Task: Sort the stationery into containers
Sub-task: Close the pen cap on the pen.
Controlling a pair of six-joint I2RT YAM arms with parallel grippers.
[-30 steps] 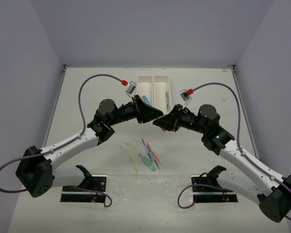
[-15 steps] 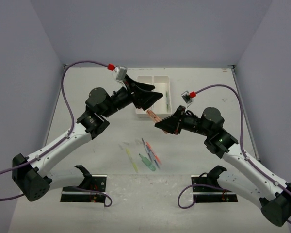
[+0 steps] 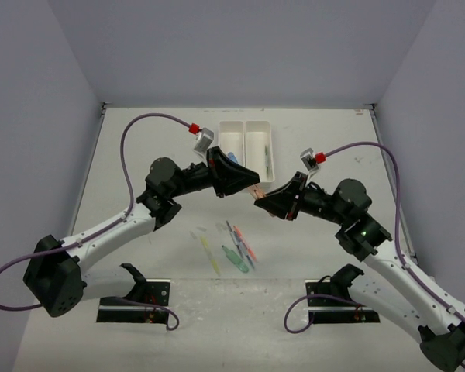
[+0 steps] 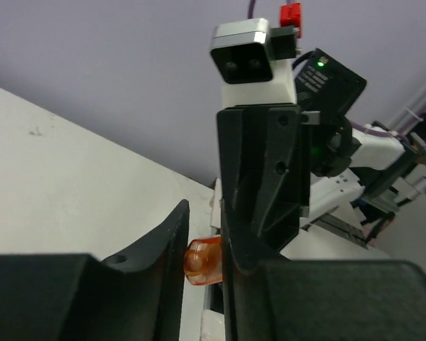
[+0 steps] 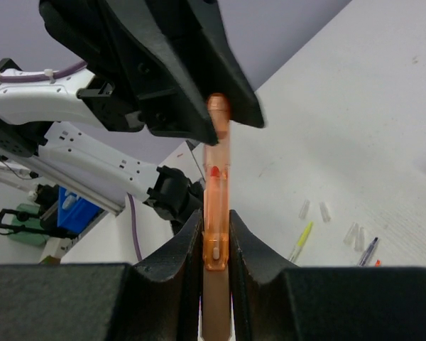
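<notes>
Your right hand is clamped on the orange pen, up off the desk, near the white tray. The pen's other end sits between your left hand fingers; can't tell if they're squeezing. Other pens lie on the desk.

I work in a robotics lab cell: plain lavender walls box in my white table, with black base plates bolted down.
</notes>
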